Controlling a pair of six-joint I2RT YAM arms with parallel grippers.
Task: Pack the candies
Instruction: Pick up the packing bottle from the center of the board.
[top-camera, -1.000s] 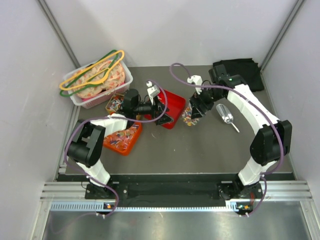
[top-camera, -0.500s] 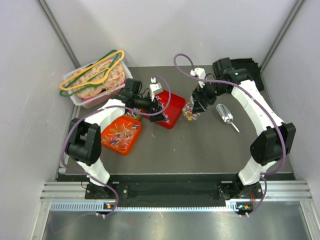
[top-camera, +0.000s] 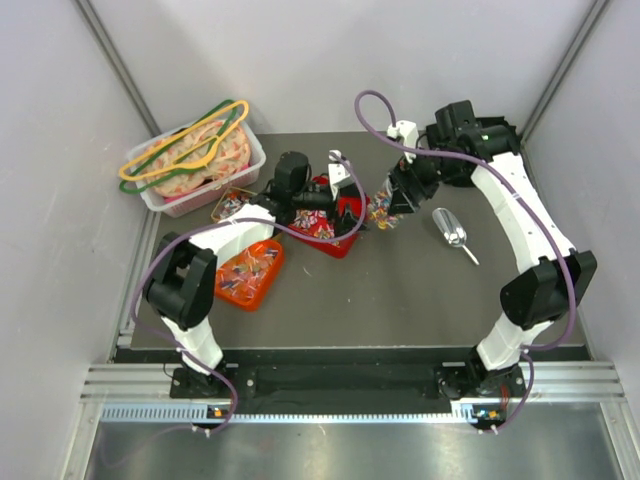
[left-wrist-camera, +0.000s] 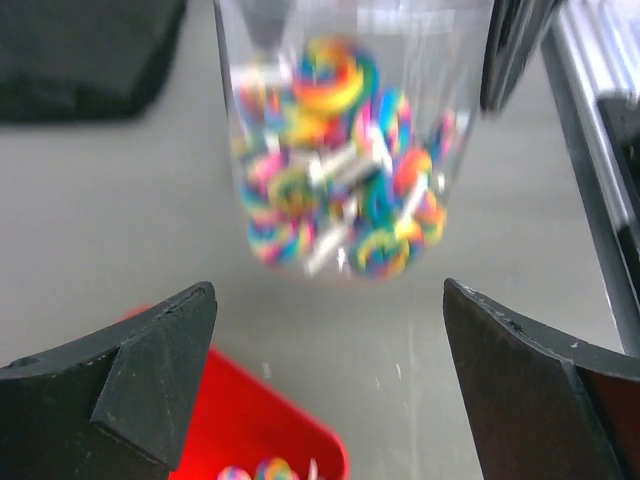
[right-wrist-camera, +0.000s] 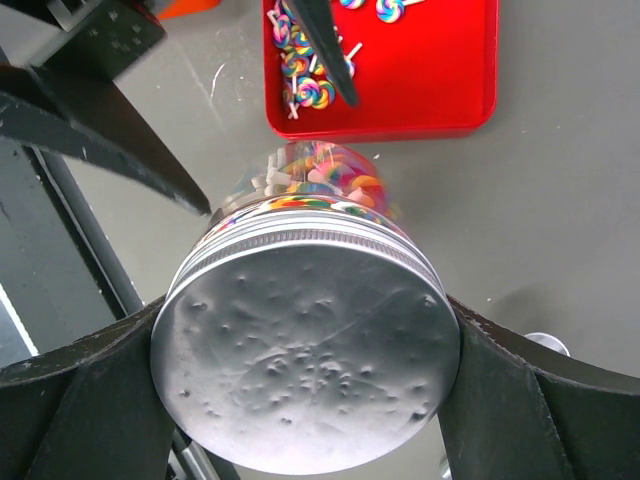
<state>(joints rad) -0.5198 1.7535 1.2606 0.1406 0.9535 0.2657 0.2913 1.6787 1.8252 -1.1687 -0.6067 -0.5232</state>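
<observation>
Jar (top-camera: 381, 212) of candies (left-wrist-camera: 335, 200) is clamped at its lid (right-wrist-camera: 305, 350) between right fingers (right-wrist-camera: 70, 400); left fingers (left-wrist-camera: 140, 360) spread wide.

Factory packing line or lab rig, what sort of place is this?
Most likely a lab test cell: plain white walls box in one small table, an aluminium rail edges it, and props like the candy jar and hanger bin look staged.

Clear glossy jar (left-wrist-camera: 345, 140) under dull, pitted metal lid (right-wrist-camera: 305, 370); glossy red plastic tray (right-wrist-camera: 430, 80); matt grey surface (top-camera: 400, 290); shiny metal scoop (top-camera: 452, 235).
</observation>
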